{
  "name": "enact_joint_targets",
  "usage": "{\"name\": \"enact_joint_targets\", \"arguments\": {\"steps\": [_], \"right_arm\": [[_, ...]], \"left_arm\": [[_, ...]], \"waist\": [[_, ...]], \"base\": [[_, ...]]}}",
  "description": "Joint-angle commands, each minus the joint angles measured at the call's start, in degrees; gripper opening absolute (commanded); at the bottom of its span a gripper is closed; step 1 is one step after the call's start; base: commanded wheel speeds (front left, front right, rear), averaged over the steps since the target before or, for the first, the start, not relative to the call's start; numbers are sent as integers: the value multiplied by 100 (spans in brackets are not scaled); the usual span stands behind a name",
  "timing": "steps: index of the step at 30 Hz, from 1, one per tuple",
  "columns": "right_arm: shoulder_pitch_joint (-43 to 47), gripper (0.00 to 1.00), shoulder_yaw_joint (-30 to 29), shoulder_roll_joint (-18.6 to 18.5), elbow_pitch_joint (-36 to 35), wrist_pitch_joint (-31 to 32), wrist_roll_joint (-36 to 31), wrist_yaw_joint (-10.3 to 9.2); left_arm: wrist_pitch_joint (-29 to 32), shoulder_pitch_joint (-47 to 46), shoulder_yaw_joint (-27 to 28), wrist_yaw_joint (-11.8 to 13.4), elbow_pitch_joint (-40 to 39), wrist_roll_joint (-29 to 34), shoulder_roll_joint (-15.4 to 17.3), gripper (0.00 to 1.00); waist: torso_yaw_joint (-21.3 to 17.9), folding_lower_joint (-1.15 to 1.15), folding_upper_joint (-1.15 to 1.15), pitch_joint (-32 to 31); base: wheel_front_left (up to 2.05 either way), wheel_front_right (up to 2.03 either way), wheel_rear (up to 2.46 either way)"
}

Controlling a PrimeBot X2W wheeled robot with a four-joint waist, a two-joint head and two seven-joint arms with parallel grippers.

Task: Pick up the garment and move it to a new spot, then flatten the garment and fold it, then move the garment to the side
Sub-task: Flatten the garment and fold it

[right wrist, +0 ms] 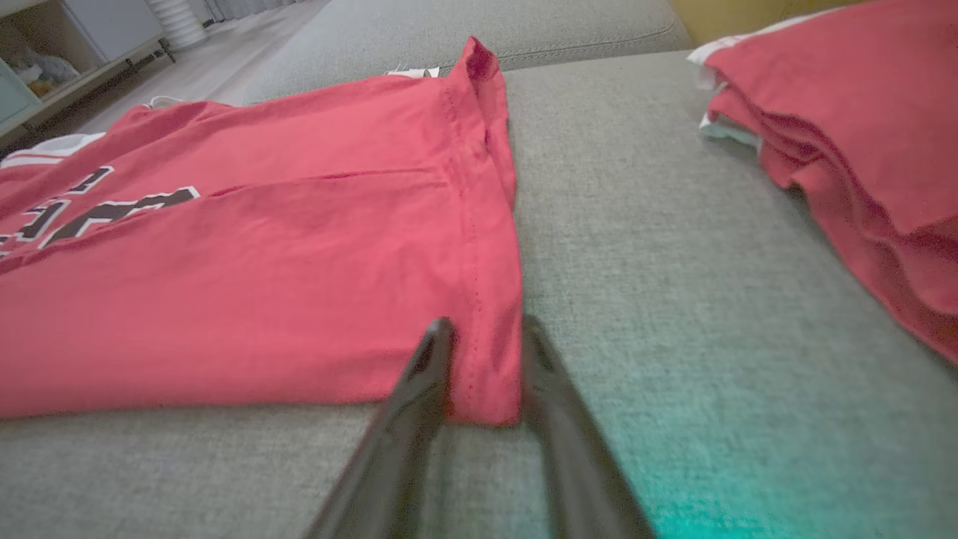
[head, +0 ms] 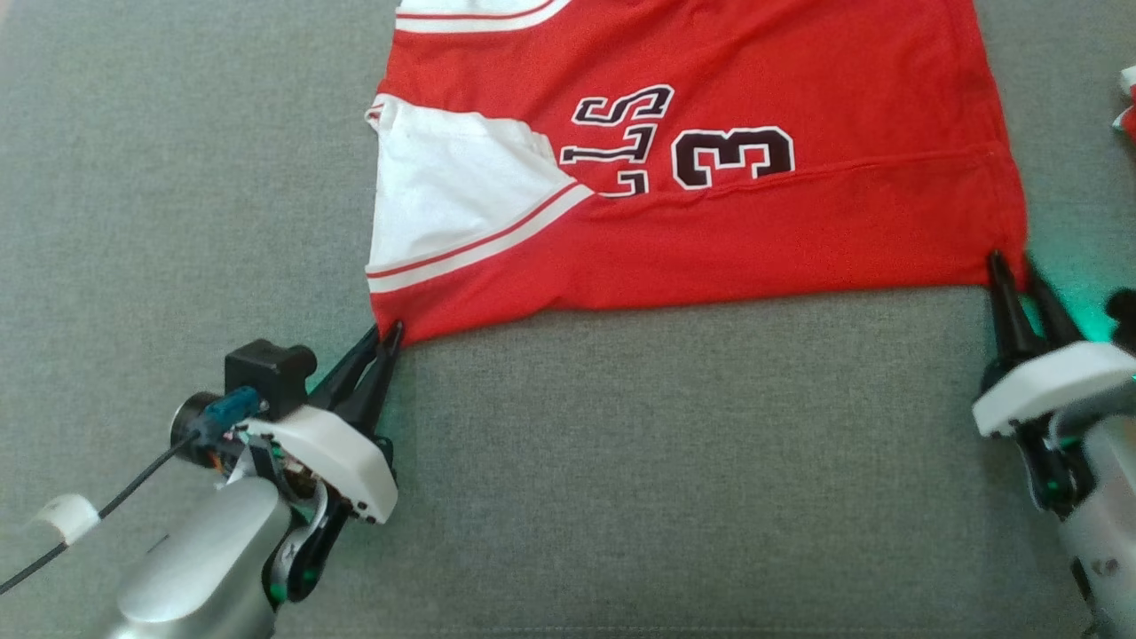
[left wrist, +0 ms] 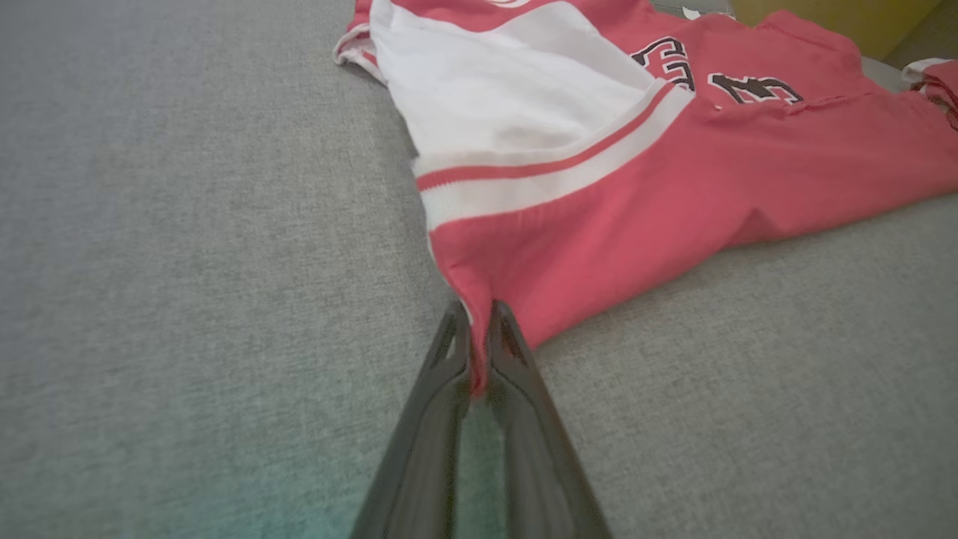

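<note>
A red jersey [head: 710, 213] with a white side panel and black numbers lies spread on the grey cushion, and its near edge runs between my two grippers. My left gripper [head: 387, 337] is shut on the near left corner, and in the left wrist view red cloth [left wrist: 569, 247] is pinched between the closed fingertips [left wrist: 458, 337]. My right gripper [head: 1012, 266] is at the near right corner. In the right wrist view its fingers [right wrist: 438, 337] stand apart, open, on either side of the hemmed corner [right wrist: 486, 374], which lies flat on the cushion.
A pile of folded red garments [right wrist: 861, 150] sits on the cushion to the right of the jersey, showing at the head view's right edge [head: 1127, 106]. Bare grey cushion [head: 666, 461] stretches between the arms and to the left.
</note>
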Motion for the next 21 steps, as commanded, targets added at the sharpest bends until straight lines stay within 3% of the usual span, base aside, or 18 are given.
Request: {"name": "enact_joint_targets", "arguments": {"steps": [1,12,21], "right_arm": [[-54,0,184,-81,10,88,-48,-5],[252,0,498,-344,343,435,-142,-5],[1544,0,294,-710,-387,854,-167,-5]], "left_arm": [[-4,-67,220,6,-132,33,231,0],[245,335,59,36,-443,-32,508,0],[613,1366,-149,399,-1434,-207,1054,0]], "waist": [[8,0,0,-42],[-2,0,0,-680],[-88,0,0,-1102]], "base": [[0,0,0],[0,0,0],[0,0,0]]}}
